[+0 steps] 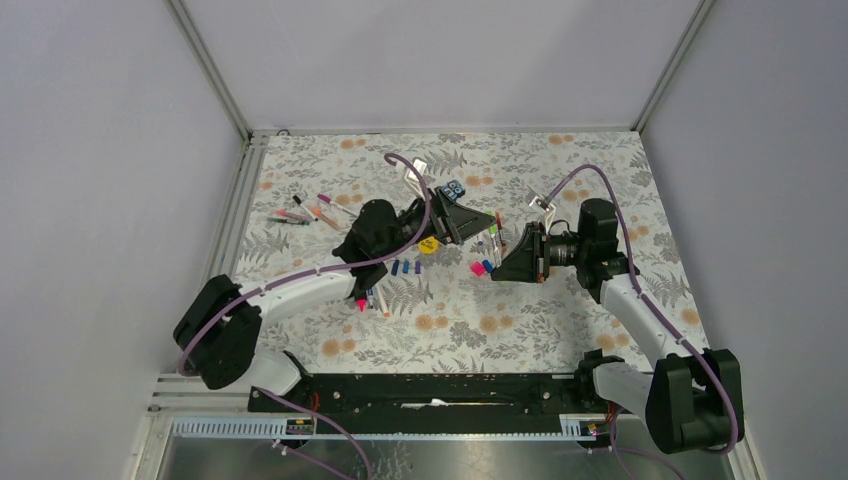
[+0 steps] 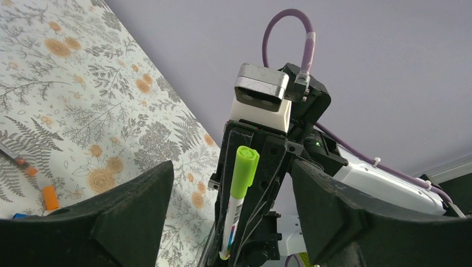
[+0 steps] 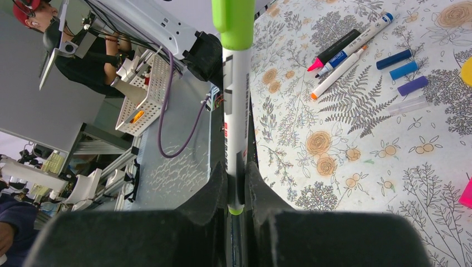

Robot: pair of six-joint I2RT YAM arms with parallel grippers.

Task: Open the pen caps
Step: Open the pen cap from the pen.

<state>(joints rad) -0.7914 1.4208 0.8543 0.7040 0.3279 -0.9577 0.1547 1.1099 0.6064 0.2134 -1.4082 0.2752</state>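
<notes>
My right gripper [image 1: 500, 268] [image 3: 236, 167] is shut on the lower white barrel of a pen [image 3: 236, 100] and holds it up above the table. The pen's green cap [image 3: 234, 22] is on its upper end. My left gripper [image 1: 486, 222] [image 2: 231, 167] is open, its two black fingers [image 2: 133, 211] spread wide. It faces the same pen [image 2: 234, 217] and green cap [image 2: 245, 167], with neither finger touching them. Loose blue and purple caps [image 3: 404, 70] [image 1: 405, 267] lie on the floral table. Uncapped pens and the pink-and-black highlighter [image 3: 334, 55] lie beside them.
A yellow disc [image 1: 428, 244] lies under the left wrist. A black-and-blue block [image 1: 455, 190] sits further back. Several pens [image 1: 300, 213] lie at the back left. Pink and blue caps [image 1: 481, 267] lie by the right gripper. An orange cap [image 2: 50, 197] shows in the left wrist view.
</notes>
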